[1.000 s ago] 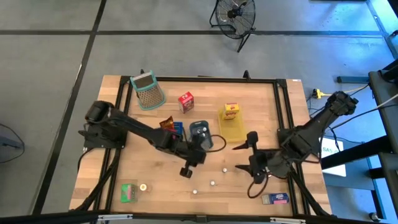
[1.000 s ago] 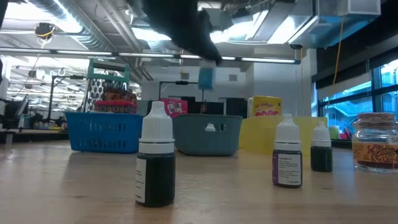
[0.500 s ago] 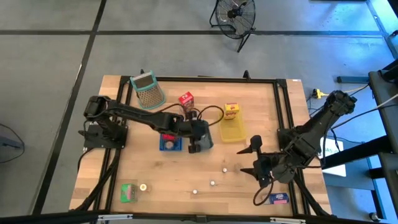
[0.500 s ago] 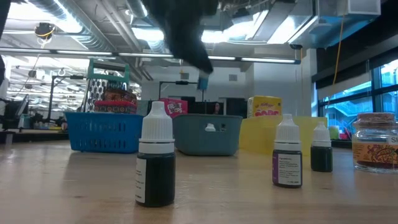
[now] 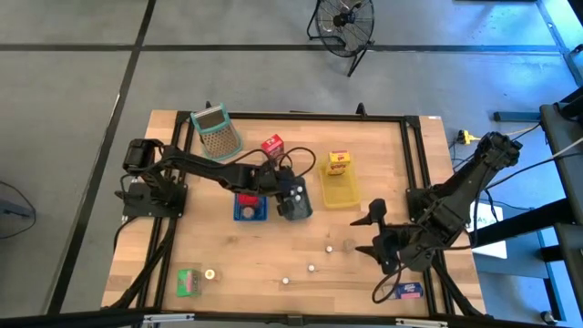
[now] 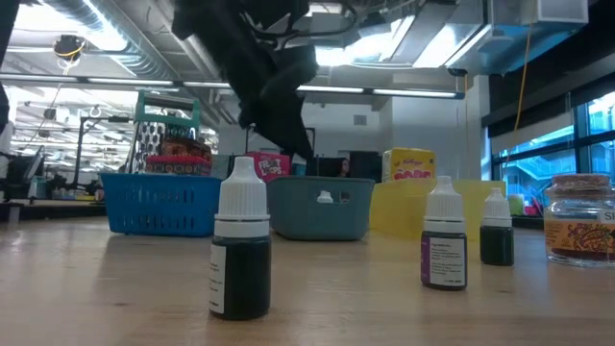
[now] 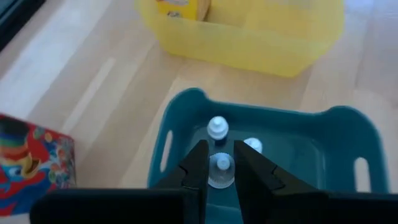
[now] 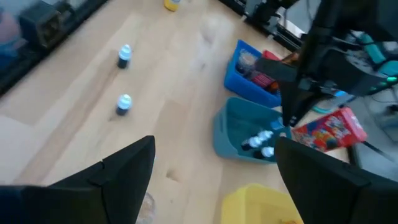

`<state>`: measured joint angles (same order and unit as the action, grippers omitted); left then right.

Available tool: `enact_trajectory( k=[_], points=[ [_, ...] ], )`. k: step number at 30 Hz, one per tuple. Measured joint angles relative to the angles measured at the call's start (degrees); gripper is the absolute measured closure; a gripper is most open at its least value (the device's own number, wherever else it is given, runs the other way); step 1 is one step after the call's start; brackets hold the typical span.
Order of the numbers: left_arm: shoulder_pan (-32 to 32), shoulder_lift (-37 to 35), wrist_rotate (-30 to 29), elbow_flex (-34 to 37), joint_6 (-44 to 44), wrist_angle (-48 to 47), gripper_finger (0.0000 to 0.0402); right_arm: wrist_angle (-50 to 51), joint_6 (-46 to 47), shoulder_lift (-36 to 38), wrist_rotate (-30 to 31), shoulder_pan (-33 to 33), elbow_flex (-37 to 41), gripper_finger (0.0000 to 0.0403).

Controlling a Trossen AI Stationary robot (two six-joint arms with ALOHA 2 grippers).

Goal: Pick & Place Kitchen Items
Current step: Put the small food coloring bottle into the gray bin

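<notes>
High view: the left gripper (image 5: 290, 194) hangs over the grey-blue tray (image 5: 302, 210) near the table's centre, the blue tray (image 5: 250, 210) at its 9 o'clock and the yellow tray (image 5: 341, 192) at its 3 o'clock. The right gripper (image 5: 375, 235) waits toward 4 o'clock, fingers spread and empty; loose dropper bottles (image 5: 329, 247) stand between the two arms, nearer the right.

Low view: the left arm descends from above behind the front dropper bottle (image 6: 239, 252), ending just above the tray's rim.

Left wrist view: the fingers are pinched on a white-capped bottle (image 7: 221, 170), held upright straight above the tray floor, where two more bottles (image 7: 217, 128) already lie. The drop looks straight down; release seems next.

Right wrist view: its wide-open fingers, with two bottles ahead on the wood
</notes>
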<state>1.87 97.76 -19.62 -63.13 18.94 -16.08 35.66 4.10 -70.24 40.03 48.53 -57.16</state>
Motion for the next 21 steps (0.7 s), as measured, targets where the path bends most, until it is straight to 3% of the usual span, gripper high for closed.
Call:
enact_trajectory(
  k=[4,21],
  points=[
    [0.2,0.0,-0.5,1.2,2.0,0.1,0.0353,0.2,0.6,0.0,2.4,0.0,1.0,0.0070],
    [2.3,-0.2,-8.8,3.9,6.1,5.2,0.0352,-0.1,1.5,0.0,2.4,-0.2,1.2,0.0070]
  ],
)
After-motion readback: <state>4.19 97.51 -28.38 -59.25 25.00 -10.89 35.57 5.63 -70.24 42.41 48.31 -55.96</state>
